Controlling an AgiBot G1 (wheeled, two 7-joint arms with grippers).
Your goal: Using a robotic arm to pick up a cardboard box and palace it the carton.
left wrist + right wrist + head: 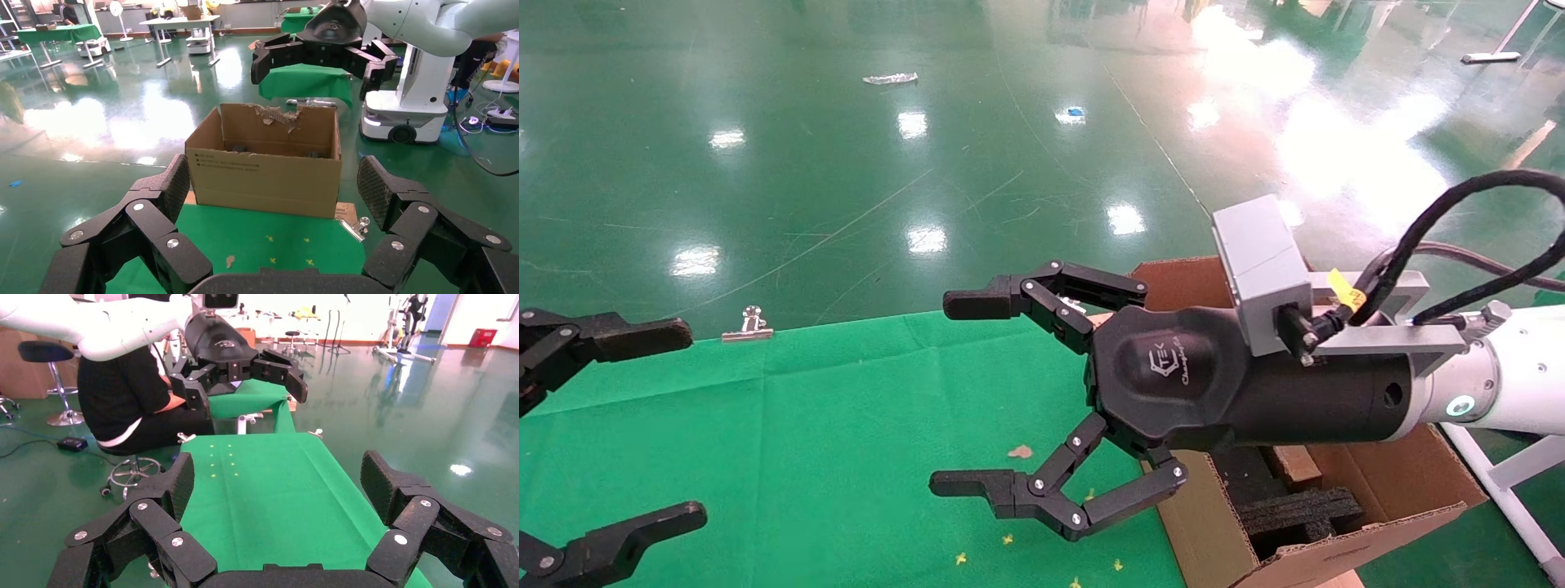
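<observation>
The carton [1214,531] is a large brown box at the table's right end, with black foam blocks [1295,510] inside. The left wrist view shows its front wall [263,177] and torn rear flap [278,115]. My right gripper [956,394] is open and empty, hovering over the green cloth just left of the carton; it also shows in the left wrist view [315,70]. A narrow brown cardboard piece [1291,465] lies among the foam, mostly hidden by my wrist; I cannot tell whether it is the cardboard box. My left gripper [682,423] is open and empty at the table's left.
A green cloth [846,425] covers the table, held by a metal binder clip [750,324] at its far edge. A person in black [128,404] sits beyond the table's left end. A white robot base [404,116] stands behind the carton. A glossy green floor surrounds everything.
</observation>
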